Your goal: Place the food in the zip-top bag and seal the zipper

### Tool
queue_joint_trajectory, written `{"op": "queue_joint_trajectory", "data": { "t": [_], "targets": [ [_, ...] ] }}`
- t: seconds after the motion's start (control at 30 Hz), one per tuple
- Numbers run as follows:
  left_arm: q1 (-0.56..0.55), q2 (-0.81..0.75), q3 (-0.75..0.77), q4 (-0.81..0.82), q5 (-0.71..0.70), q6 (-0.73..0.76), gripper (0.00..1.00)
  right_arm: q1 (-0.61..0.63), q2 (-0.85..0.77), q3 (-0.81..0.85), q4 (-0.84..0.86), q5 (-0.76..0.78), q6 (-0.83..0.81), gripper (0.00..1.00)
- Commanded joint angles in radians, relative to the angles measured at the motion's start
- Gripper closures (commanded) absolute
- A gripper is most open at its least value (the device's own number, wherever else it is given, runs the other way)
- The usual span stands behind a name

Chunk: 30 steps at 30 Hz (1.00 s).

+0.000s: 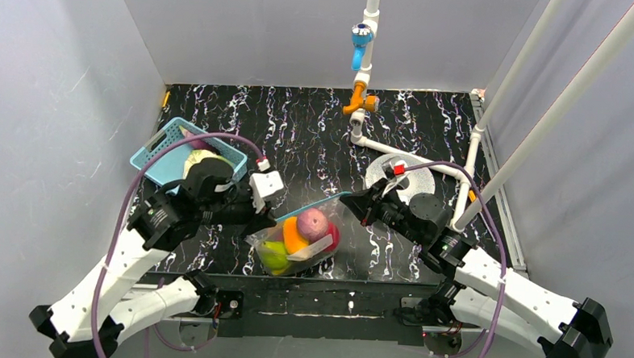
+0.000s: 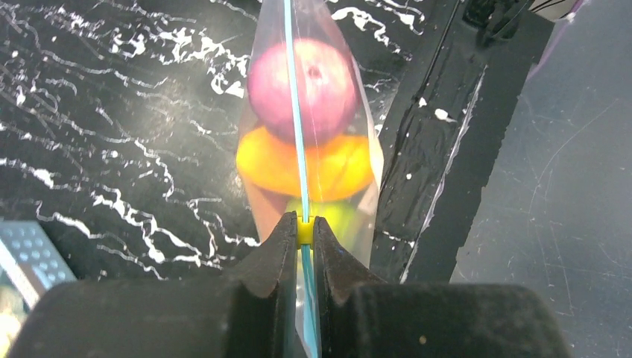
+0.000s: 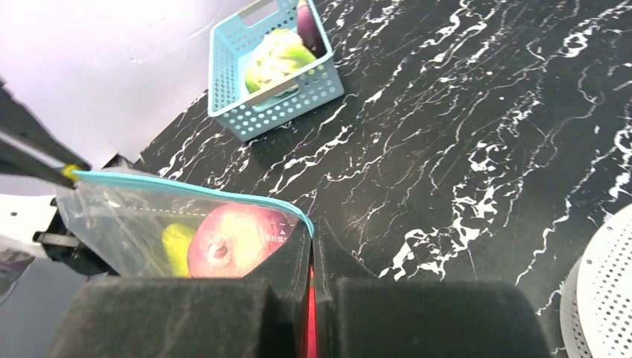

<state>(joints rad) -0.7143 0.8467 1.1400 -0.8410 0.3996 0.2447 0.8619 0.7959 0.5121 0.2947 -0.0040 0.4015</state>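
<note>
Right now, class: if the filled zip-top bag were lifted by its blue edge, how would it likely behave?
Probably floppy: the zip-top bag is thin, crinkled film, taut only between the left tool and right tool. It would likely sag bottom-heavy, since the food bulges inside.

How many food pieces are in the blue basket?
2: a pale green piece in the middle of the basket, a dark purple piece at its far end. Others may be hidden beneath them.
</note>
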Motion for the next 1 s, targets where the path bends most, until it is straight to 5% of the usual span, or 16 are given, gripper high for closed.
{"op": "queue_joint_trajectory", "data": {
  "t": [0.0,0.57,0.6,0.67,0.7,0.83,0.97],
  "targets": [
    [0.010,-0.107,-0.031,-0.148,-0.077,-0.031,1.00,-0.031,-0.003,0.055,-0.038,0.218,0.018,0.99],
    [0.009,-0.255,-0.050,-0.182,-0.118,-0.115,1.00,-0.035,0.014,0.066,-0.062,0.203,-0.022,0.99],
    [0.010,-0.250,-0.048,-0.178,-0.117,-0.126,0.95,-0.035,0.021,0.076,-0.063,0.172,-0.033,0.99],
    [0.010,-0.232,-0.042,-0.142,-0.093,-0.194,0.56,-0.034,0.063,0.107,-0.077,0.124,-0.030,0.99],
    [0.010,-0.234,-0.039,-0.099,-0.146,-0.252,0.47,-0.034,0.163,0.180,-0.136,0.106,-0.026,0.99],
    [0.010,-0.390,-0.099,-0.025,-0.537,-0.427,0.22,-0.034,0.394,0.441,-0.373,0.202,-0.003,0.99],
    [0.009,-0.545,-0.053,-0.078,-0.516,-0.608,0.12,-0.034,0.611,0.657,-0.560,0.325,0.050,0.99]
  ]
}}
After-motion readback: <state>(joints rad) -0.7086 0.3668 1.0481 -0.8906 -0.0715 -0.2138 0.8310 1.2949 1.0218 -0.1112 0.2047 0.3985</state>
